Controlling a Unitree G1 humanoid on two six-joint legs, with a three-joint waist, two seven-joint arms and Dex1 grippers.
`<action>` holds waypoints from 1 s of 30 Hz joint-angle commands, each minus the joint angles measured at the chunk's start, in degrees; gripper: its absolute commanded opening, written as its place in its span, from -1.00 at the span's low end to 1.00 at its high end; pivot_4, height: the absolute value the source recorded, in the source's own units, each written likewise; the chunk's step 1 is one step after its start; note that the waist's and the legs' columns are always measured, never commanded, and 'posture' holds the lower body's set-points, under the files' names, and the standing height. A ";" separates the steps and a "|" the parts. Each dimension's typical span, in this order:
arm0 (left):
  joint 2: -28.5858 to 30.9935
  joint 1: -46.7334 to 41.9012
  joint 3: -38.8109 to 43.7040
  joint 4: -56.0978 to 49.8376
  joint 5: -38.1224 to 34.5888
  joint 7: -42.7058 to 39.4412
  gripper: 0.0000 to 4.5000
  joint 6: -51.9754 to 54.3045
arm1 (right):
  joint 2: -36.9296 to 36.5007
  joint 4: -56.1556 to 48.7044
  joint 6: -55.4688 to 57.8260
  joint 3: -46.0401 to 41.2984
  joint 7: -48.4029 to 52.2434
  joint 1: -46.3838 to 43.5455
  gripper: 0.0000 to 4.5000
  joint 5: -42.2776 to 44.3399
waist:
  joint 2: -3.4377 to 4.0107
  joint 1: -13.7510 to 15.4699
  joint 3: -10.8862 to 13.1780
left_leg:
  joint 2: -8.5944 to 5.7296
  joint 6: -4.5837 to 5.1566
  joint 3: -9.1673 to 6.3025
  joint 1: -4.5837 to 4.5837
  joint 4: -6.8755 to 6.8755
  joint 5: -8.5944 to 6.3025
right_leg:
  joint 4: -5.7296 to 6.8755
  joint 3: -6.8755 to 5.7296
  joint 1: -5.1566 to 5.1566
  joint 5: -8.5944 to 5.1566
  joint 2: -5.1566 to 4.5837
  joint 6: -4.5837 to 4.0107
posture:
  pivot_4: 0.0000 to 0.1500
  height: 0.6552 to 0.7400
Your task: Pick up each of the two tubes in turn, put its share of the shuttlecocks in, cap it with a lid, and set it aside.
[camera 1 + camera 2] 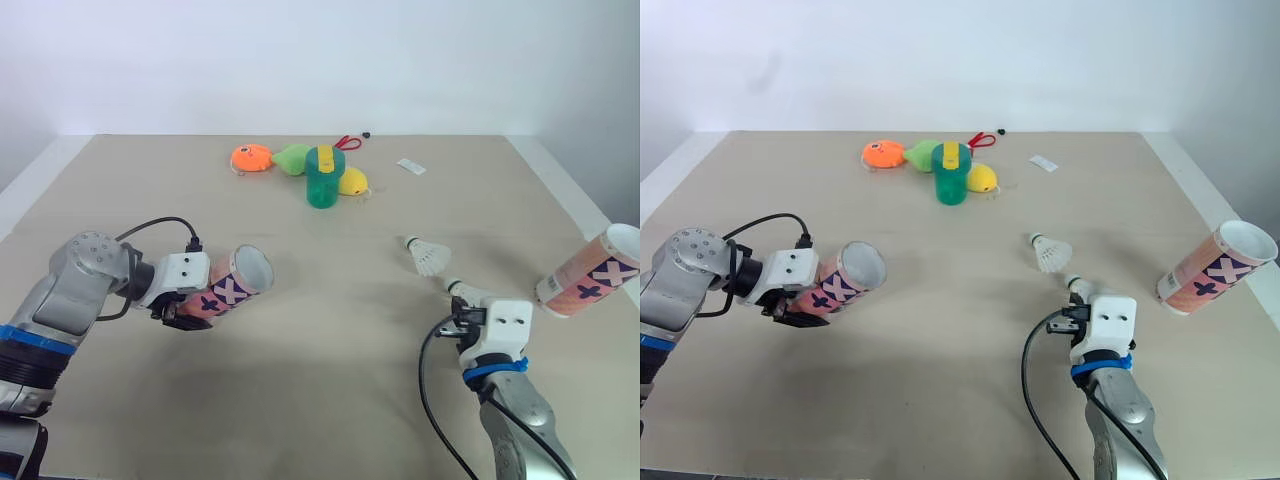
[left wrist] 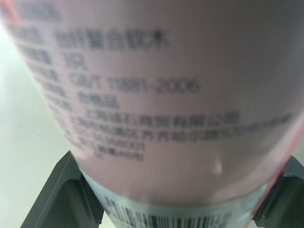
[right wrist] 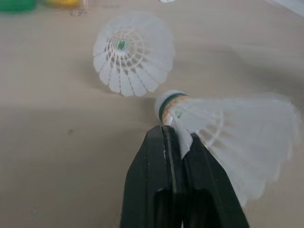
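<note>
Right gripper (image 3: 173, 133), nearest the robot, has its two black fingers pressed almost together on a white shuttlecock (image 3: 228, 128), pinching the feathers just behind the green-banded cork. The right forearm rises from the near edge of the beige table (image 1: 330, 390) and points straight away from the robot. A blue band circles the wrist and a black cable loops beside it. The held shuttlecock's cork points to the left.

Left gripper (image 1: 190, 305), over on the left side, grips a pink tube (image 1: 235, 283) marked with dark crosses, one finger on each side of the tube near its closed end. The left arm comes in from the left edge with the elbow bent, so the forearm runs across toward the middle of the table. The tube is tilted, its open white mouth aimed up and toward the robot's right.

Just beyond the right gripper, a second shuttlecock (image 1: 428, 256) lies on the table, apart from the held one. A second pink tube (image 1: 590, 275) stands upright at the right edge of the table, open end up.

Far across the table a green cup (image 1: 323, 180) with a yellow strip stands among orange (image 1: 251, 158), green (image 1: 292, 157) and yellow (image 1: 352, 182) toys. A small white scrap (image 1: 411, 166) lies to their right.
</note>
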 commanded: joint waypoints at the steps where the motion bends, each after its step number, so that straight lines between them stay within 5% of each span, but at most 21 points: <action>1: -1.19 1.55 -3.45 0.68 -0.18 -0.38 0.44 0.10 | -1.64 -7.34 -7.45 -2.94 3.72 1.02 -0.98 3.96 | 0.04 -0.03 -0.01 | 0.00 0.02 -0.02 0.01 0.00 -0.01 | 0.00 0.02 0.00 0.00 0.00 0.01 | 1.00 1.00; 6: -1.45 0.96 -3.71 1.37 -0.05 -0.55 0.44 -0.11 | -9.48 -9.59 -5.47 0.08 13.32 -1.71 -0.98 10.39 | -0.02 -0.10 -0.02 | -0.02 0.03 -0.12 0.05 0.04 0.00 | -0.02 0.03 0.07 0.03 -0.02 0.06 | 1.00 1.00; 9: -2.04 0.02 -4.20 2.20 0.16 -0.72 0.44 -0.23 | -19.00 -11.28 5.27 7.69 23.68 -8.93 -0.98 19.05 | 0.00 -0.23 0.01 | -0.01 0.11 -0.03 0.16 0.05 0.04 | -0.02 0.11 0.11 0.11 -0.02 0.01 | 1.00 1.00; 14: -2.97 -1.47 -4.71 3.49 0.53 -0.85 0.44 -0.51 | -23.46 -5.34 11.77 13.59 29.13 -26.28 -0.98 23.31 | -0.06 0.18 0.04 | -0.13 0.34 -0.39 0.04 0.05 0.19 | -0.03 -0.10 0.10 0.15 -0.01 -0.05 | 1.00 1.00; 30: -2.86 -0.86 -4.46 1.76 0.04 -0.60 0.44 1.57 | -14.18 9.77 10.27 32.97 35.13 -46.32 -0.98 13.77 | -0.05 0.35 0.04 | -0.21 0.38 -0.52 -0.13 0.05 0.20 | -0.37 -0.22 0.28 0.23 -0.03 0.03 | 1.00 1.00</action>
